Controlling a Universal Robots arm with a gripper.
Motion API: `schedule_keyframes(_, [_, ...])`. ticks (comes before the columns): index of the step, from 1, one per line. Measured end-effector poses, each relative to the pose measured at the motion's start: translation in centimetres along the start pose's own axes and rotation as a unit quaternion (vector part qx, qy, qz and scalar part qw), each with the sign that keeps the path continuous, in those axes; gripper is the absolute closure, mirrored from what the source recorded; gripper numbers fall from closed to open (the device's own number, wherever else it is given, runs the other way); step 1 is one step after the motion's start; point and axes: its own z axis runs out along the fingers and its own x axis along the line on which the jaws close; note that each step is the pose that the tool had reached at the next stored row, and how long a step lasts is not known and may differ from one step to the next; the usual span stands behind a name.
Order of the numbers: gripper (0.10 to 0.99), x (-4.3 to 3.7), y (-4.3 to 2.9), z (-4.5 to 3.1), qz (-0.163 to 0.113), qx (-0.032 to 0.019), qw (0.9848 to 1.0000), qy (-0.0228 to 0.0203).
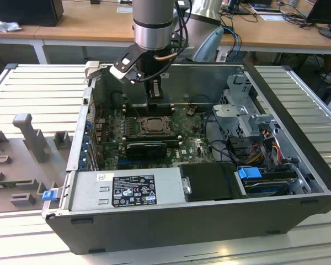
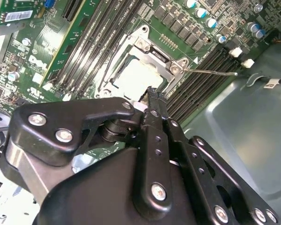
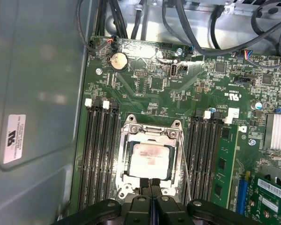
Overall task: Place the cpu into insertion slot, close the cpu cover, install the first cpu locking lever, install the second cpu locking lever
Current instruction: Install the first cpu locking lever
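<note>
Now | jaws pressed together | cpu [image 3: 149, 159] flat square, pale metal | cpu cover [image 3: 127, 159] silver frame

Silver-grey cylindrical arm [image 1: 153, 25], black cables [image 1: 183, 22], black-and-white wrist mount [image 1: 125, 66], black jointed tool [image 3: 150, 183], silver screws [image 2: 158, 191]

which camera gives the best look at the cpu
The first wrist view: it looks straight down on the cpu, lying flat, framed by the cpu cover. The second wrist view shows it at a slant, its near edge hidden by the gripper. In the exterior view the insertion slot is small and distant.
</note>
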Motion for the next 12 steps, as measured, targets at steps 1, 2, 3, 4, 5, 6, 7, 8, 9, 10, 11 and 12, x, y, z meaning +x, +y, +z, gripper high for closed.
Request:
schedule_keyframes(1, [0.980, 0.00, 0.00, -0.19, 0.000, 0.0000, 1.0000, 0.0000])
schedule_keyframes(2, [0.980, 0.01, 0.01, -0.42, 0.000, 0.0000, 1.0000, 0.0000])
schedule_keyframes(3, [0.980, 0.01, 0.01, -0.61, 0.000, 0.0000, 1.0000, -0.0001])
schedule_keyframes(4, [0.980, 0.01, 0.02, -0.76, 0.000, 0.0000, 1.0000, -0.0001])
schedule_keyframes(5, [0.980, 0.02, 0.02, -0.90, 0.000, 0.0000, 1.0000, -0.0001])
schedule_keyframes(6, [0.980, 0.02, 0.03, -1.10, 0.000, 0.0000, 1.0000, -0.0001])
schedule_keyframes(7, [0.980, 0.03, 0.03, -1.21, 0.000, 0.0000, 1.0000, -0.0001])
schedule_keyframes(8, [0.980, 0.03, 0.03, -1.21, -0.004, 0.0000, 1.0000, 0.0000])
schedule_keyframes(9, [0.980, 0.02, 0.03, -1.23, -0.011, 0.0002, 0.9999, 0.0000])
schedule_keyframes(10, [0.980, 0.03, 0.03, -1.23, -0.027, 0.0006, 0.9996, 0.0004])
schedule_keyframes(11, [0.980, 0.03, 0.03, -1.22, -0.038, 0.0008, 0.9993, 0.0007])
schedule_keyframes(12, [0.980, 0.03, 0.03, -1.22, -0.045, 0.0010, 0.9990, 0.0008])
